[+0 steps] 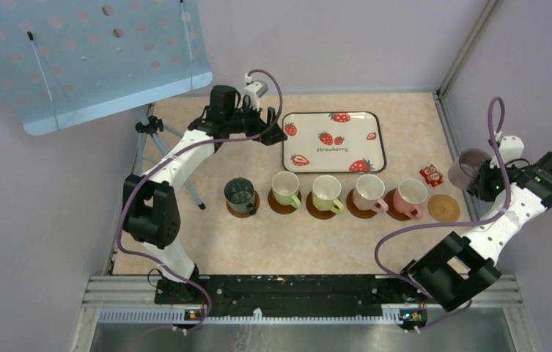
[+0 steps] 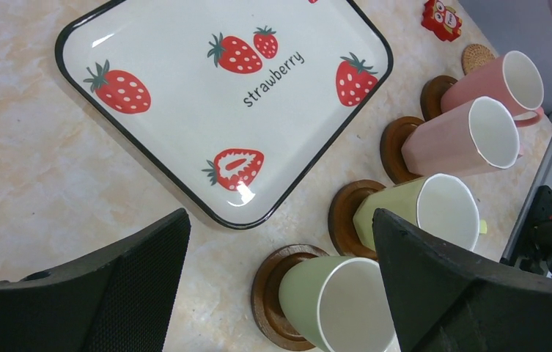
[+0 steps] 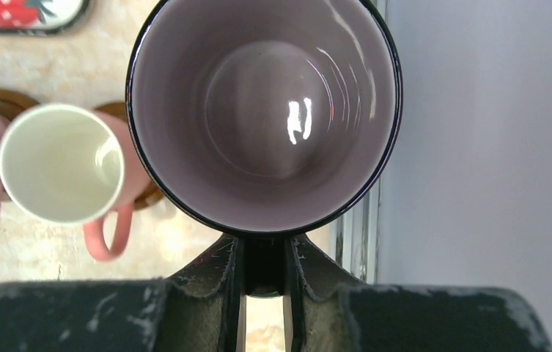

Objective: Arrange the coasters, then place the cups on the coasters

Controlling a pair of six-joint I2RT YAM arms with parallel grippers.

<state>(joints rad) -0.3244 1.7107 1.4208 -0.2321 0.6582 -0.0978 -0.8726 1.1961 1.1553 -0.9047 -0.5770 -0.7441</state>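
As seen around the row, surroundings: strawberry tray behind it on the tabletop; red owl trinket just beside the bare coaster.
Count: six coasters, five under cups; six cups, five standing, mauve cup aloft.
Left arm: reaches far; left fingers spread wide by the tray's corner, holding nothing.
Right arm: bends at the right edge; right fingers pinch the mauve cup right of the bare coaster.
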